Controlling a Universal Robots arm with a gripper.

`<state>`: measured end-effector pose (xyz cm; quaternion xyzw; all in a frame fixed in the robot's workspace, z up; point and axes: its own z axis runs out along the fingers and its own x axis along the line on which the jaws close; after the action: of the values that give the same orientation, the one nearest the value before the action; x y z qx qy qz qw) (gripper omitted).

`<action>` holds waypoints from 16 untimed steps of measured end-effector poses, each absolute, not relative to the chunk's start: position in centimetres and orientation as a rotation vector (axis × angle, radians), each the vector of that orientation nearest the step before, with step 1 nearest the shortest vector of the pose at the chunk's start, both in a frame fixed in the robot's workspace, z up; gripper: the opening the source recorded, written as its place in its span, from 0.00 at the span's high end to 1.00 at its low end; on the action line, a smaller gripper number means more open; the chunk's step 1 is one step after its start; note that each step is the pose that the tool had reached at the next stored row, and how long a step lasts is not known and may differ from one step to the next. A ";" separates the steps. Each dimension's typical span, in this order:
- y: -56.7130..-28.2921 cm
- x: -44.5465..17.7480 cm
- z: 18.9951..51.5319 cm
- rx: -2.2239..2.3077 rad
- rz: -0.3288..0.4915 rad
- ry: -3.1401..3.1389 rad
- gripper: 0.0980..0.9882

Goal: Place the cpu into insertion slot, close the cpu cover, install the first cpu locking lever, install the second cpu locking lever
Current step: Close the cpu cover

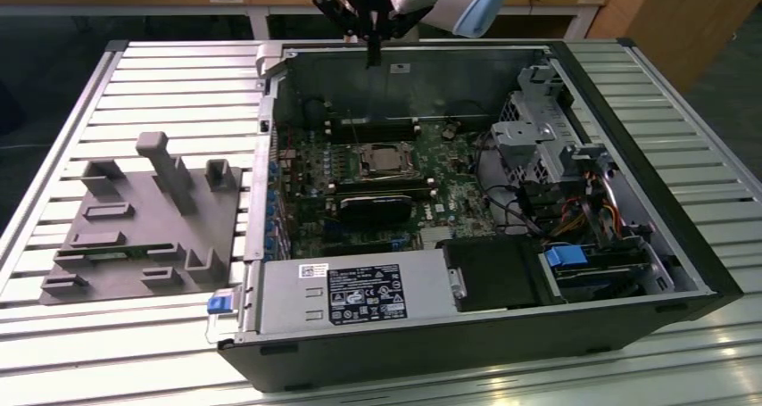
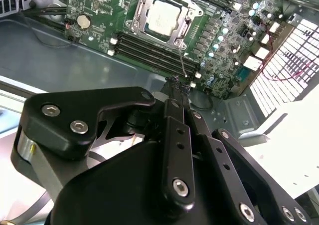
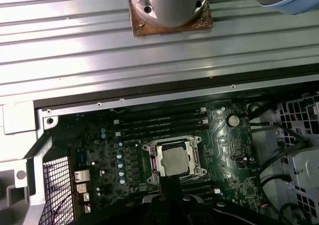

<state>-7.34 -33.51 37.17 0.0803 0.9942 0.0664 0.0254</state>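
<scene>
Pincer (image 1: 373,60) fingers are pressed together on nothing, held high over the far part of the computer case on the slatted tabletop (image 1: 178,76). Much of that tabletop is taken by the open computer case (image 1: 476,361). Within it a green motherboard (image 1: 452,211) is laid flat. Near its middle the socket (image 1: 355,161) is found, with the silver cover (image 3: 152,161) lying flat around the cpu (image 3: 174,160) seated inside.
</scene>
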 end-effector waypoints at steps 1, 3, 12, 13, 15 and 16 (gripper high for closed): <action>-33.5 -7.3 37.0 0.248 0.205 3.074 0.99; -33.5 -7.3 36.6 0.248 0.205 3.074 0.99; -33.5 -7.3 35.0 0.249 0.205 3.075 0.99; -33.5 -7.3 34.8 0.249 0.205 3.075 0.99; -33.5 -7.3 34.4 0.249 0.205 3.075 0.99; -33.5 -7.3 34.3 0.249 0.205 3.075 0.99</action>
<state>-7.35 -33.51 34.26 0.0804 0.9942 0.0663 0.0249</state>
